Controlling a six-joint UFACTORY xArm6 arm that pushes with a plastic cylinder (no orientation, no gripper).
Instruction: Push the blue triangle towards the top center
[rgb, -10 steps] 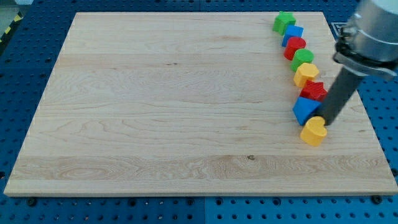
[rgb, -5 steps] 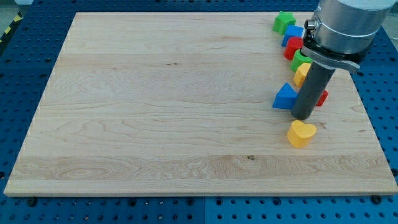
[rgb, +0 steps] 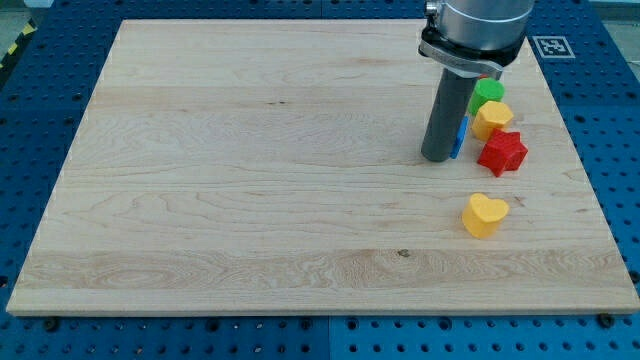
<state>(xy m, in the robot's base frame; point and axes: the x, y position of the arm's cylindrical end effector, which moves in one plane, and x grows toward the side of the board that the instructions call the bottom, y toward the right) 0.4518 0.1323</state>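
The blue triangle (rgb: 459, 140) is mostly hidden behind my rod; only a thin blue sliver shows at the rod's right edge. My tip (rgb: 437, 158) rests on the wooden board (rgb: 250, 180) at the upper right, against the triangle's left side as seen here. A red star (rgb: 502, 152) lies just right of the triangle.
A yellow heart (rgb: 485, 214) lies below my tip, to the lower right. A yellow block (rgb: 492, 119) and a green block (rgb: 488, 91) sit above the red star. The arm hides whatever lies further up near the board's top right corner.
My tip has moved up and to the left. The blue triangle slid left out of the row and is now almost hidden behind the rod. The yellow heart shifted a little left.
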